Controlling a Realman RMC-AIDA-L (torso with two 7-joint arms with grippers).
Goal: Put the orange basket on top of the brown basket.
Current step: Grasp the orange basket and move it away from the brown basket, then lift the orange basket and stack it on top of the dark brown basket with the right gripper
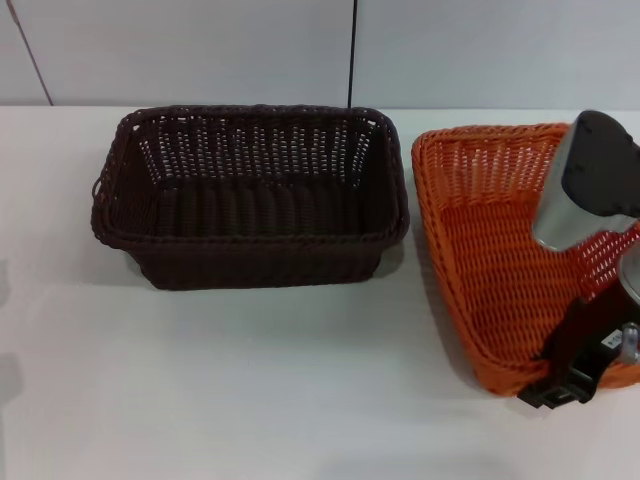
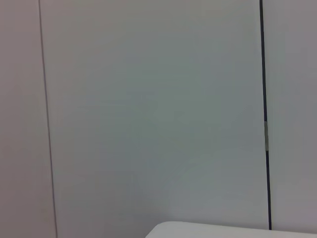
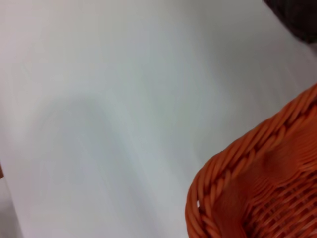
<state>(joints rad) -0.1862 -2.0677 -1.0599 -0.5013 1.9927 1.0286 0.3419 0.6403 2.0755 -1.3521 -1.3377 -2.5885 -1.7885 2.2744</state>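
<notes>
The brown basket (image 1: 250,195) stands upright and empty on the white table, left of centre in the head view. The orange basket (image 1: 500,250) sits to its right, turned at an angle, with a gap between the two. My right gripper (image 1: 572,362) is down at the orange basket's near rim, close to its front left corner, with the arm reaching over the basket's inside. The right wrist view shows a corner of the orange basket's braided rim (image 3: 233,168) close up, and a sliver of the brown basket (image 3: 297,17). My left gripper is out of view.
The white table (image 1: 250,390) runs wide in front of both baskets. A pale wall with a dark vertical seam (image 1: 352,50) stands behind them. The left wrist view shows only that wall and a bit of table edge (image 2: 223,230).
</notes>
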